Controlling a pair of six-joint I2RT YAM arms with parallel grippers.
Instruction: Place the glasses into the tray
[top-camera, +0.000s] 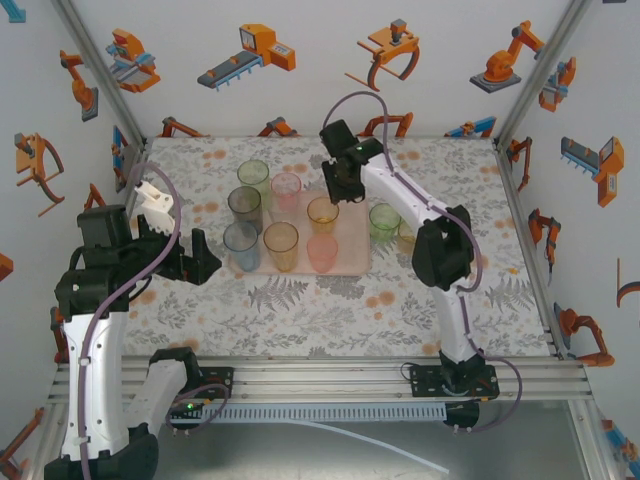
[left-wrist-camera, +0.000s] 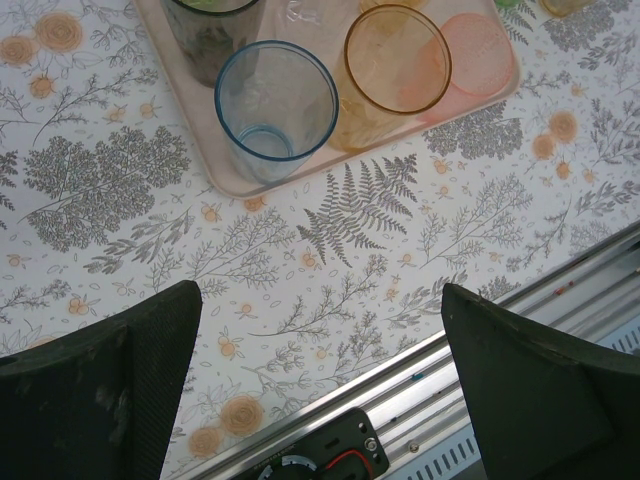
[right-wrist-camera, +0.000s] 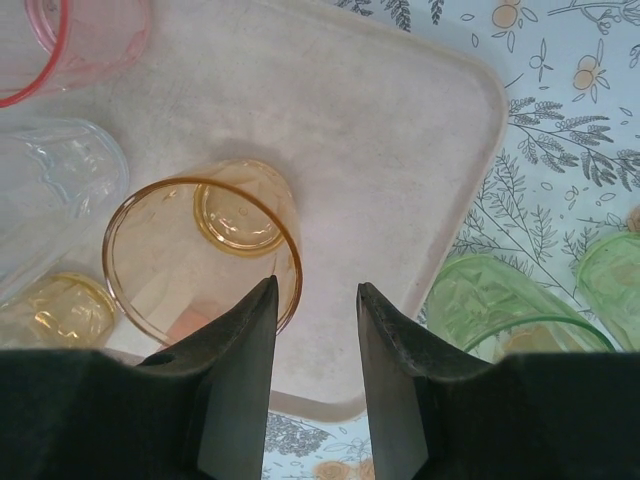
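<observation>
The pale pink tray (top-camera: 350, 262) lies mid-table and holds several glasses, among them a grey one (top-camera: 244, 205), a blue one (top-camera: 241, 243), an orange one (top-camera: 281, 243) and an amber one (top-camera: 322, 212). A green glass (top-camera: 384, 222) stands on the table just right of the tray. My right gripper (right-wrist-camera: 316, 285) is open over a bare part of the tray (right-wrist-camera: 380, 150), nothing between its fingers; the amber glass (right-wrist-camera: 200, 250) stands just left of its left finger. My left gripper (left-wrist-camera: 320, 295) is wide open and empty above the table, left of the blue glass (left-wrist-camera: 275, 110).
A second green glass (right-wrist-camera: 610, 270) and a small amber glass (top-camera: 405, 237) stand on the floral table right of the tray. The metal rail (left-wrist-camera: 500, 370) runs along the near edge under my left gripper. Enclosure walls close in the back and sides.
</observation>
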